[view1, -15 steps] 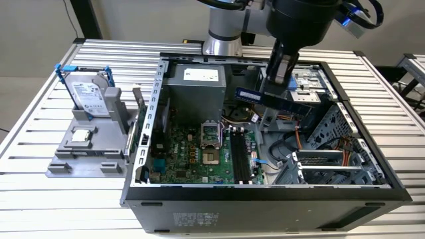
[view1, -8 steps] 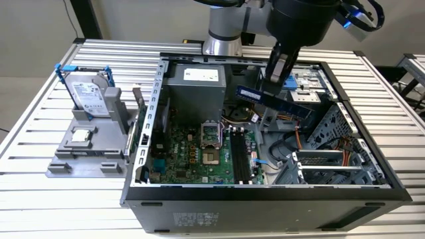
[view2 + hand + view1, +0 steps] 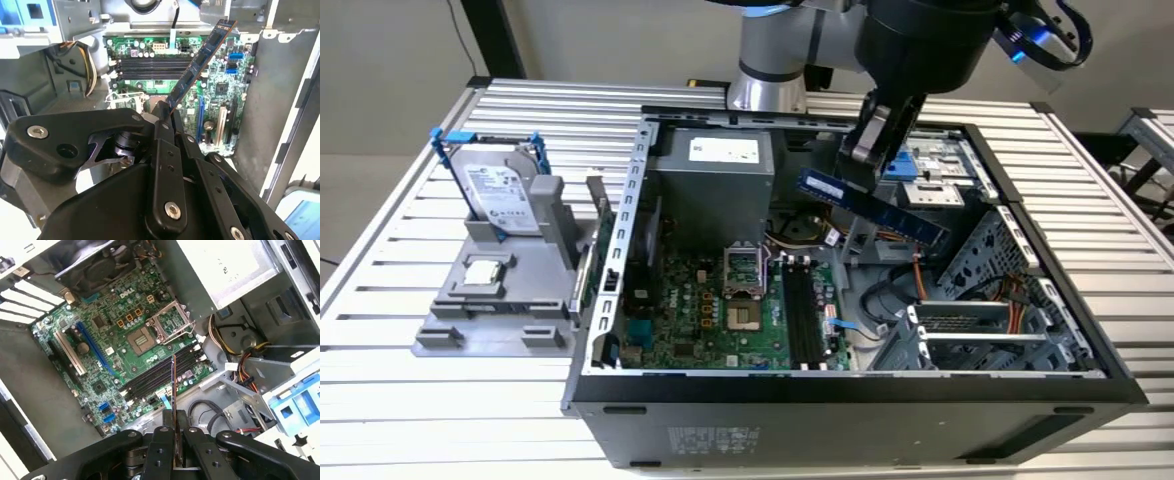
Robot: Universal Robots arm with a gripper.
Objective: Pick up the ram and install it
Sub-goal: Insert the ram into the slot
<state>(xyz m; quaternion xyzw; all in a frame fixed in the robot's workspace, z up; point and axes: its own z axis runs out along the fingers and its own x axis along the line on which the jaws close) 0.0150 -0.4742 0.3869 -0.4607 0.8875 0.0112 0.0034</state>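
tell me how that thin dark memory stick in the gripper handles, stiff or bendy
Probably stiff: the thin, dark ram juts straight from the black gripper without sagging. Likely light, since a pinch holds it. Perhaps fragile: bare chips line its face.

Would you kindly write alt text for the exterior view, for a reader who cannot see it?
The tool grips the ram, tilted, above the open case and its motherboard. On the exterior view's left, a grey stand holds a hard drive and a processor.
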